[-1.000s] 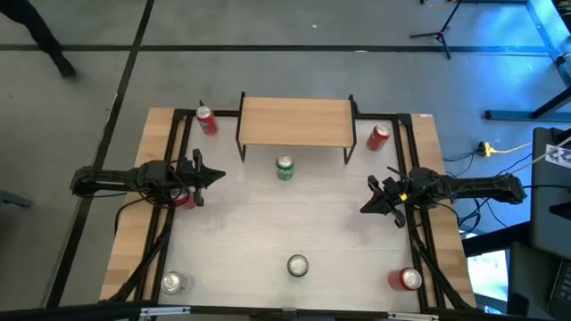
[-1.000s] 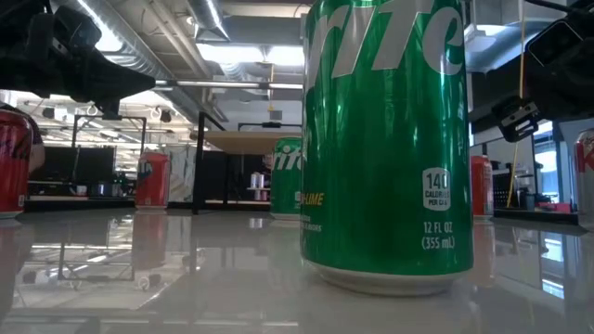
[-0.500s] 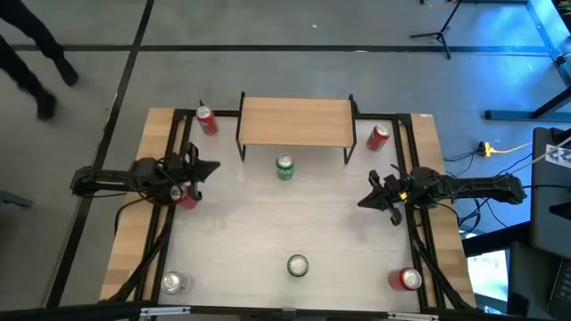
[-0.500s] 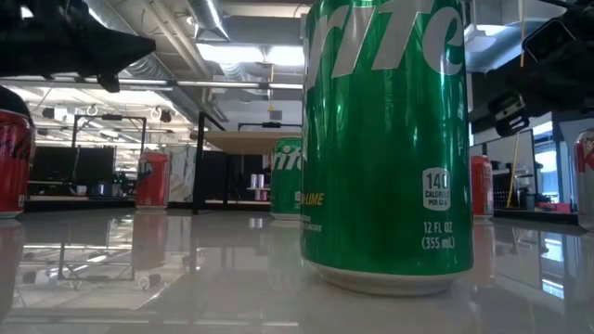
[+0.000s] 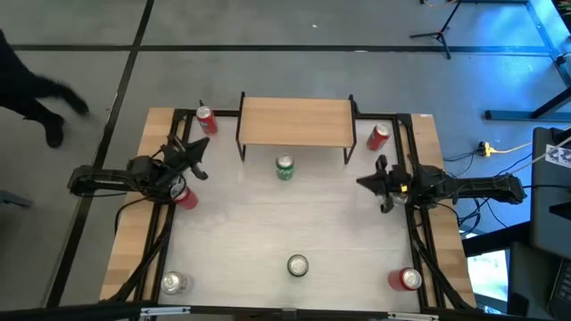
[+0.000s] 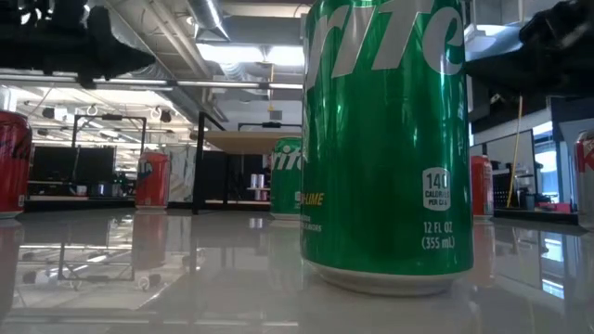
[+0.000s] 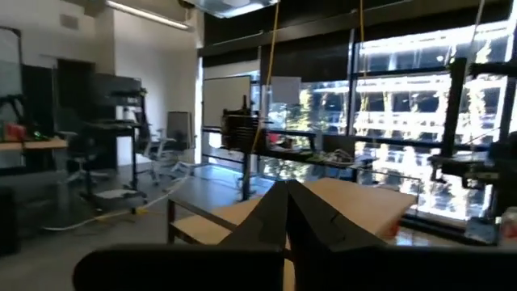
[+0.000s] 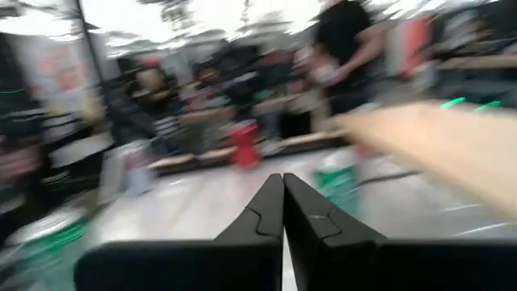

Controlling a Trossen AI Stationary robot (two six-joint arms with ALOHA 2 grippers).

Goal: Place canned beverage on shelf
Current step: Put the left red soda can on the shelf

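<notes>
Both arms have swung toward the shelf (image 5: pixel 295 121): the left claw (image 5: pixel 194 153) and right claw (image 5: pixel 374 181), each pressed together and empty, mean no can is grasped yet.

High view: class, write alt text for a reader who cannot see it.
An empty shelf stands at the table's far edge with a green can in front of it. The left gripper and right gripper hover at either side, both shut and empty, seven other cans scattered around.

upright green can (image 5: pixel 285 168) before shelf (image 5: pixel 295 121)
</notes>
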